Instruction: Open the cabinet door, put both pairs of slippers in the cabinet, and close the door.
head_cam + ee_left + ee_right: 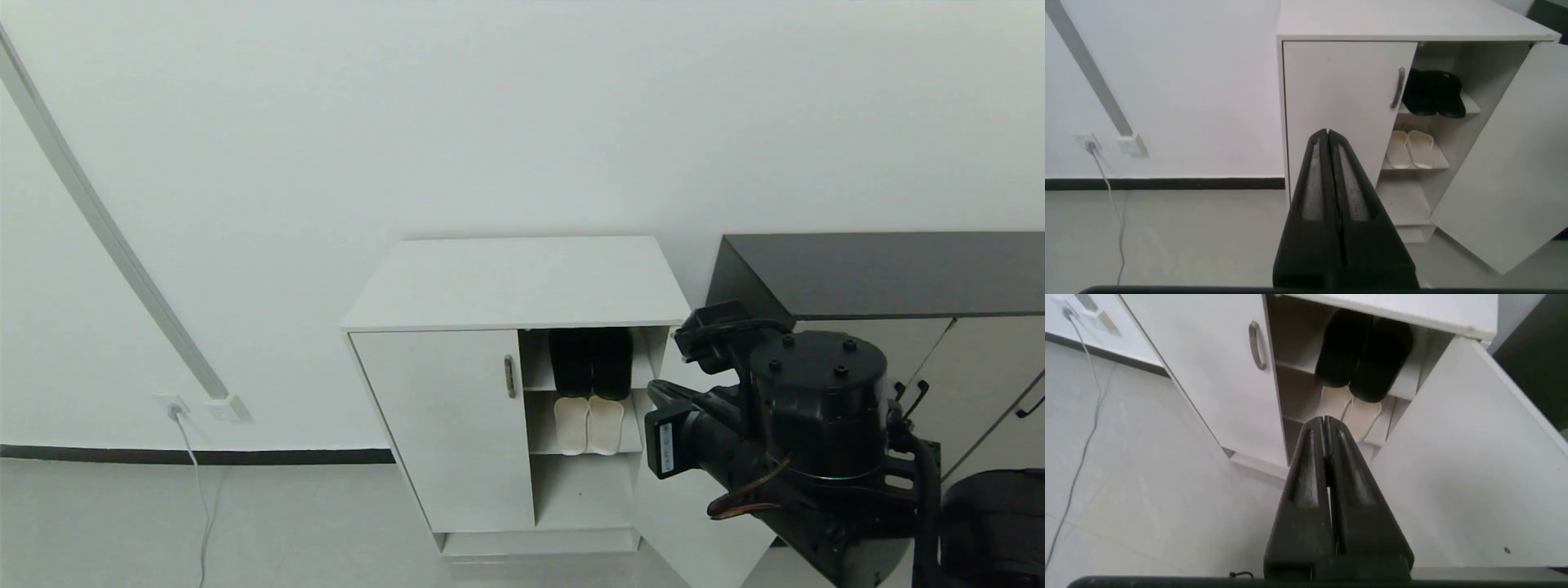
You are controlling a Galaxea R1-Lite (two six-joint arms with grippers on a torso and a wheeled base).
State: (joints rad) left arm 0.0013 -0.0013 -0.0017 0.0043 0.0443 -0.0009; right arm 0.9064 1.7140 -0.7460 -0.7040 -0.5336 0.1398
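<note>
Looking through the head view, you have the white cabinet (514, 282) against the far wall (408, 122). Its left door (445, 425) is shut and its right door (702, 531) is swung out toward the near side. Both pairs are inside, in the right half. The black slippers (589, 359) are on the upper shelf (535, 386) and the white slippers (588, 425) on the middle shelf (543, 449) directly below, each pair lying side by side.

That view also gives you a dark-topped unit (882, 273) just right of the cabinet and a grey cable duct (106, 220) slanting down the wall on the left. A wall socket (171, 404) there has a pale cable (196, 482) dropping to the floor (286, 523). Your right arm (816, 408) sits low on the right, near the open door. A small white sticker (665, 445) on it carries print too small to read.

From the left wrist view you get the left gripper (1327, 133) in front of the shut door and apart from it. Its fingers are pressed together with nothing between them. That view also shows the open door's inner face and the metal handle (1398, 87) at the shut door's right edge.

The right wrist view puts the right gripper (1326, 420) before the open half, its fingers likewise closed on nothing. The fingertips partly cover the white pair.
</note>
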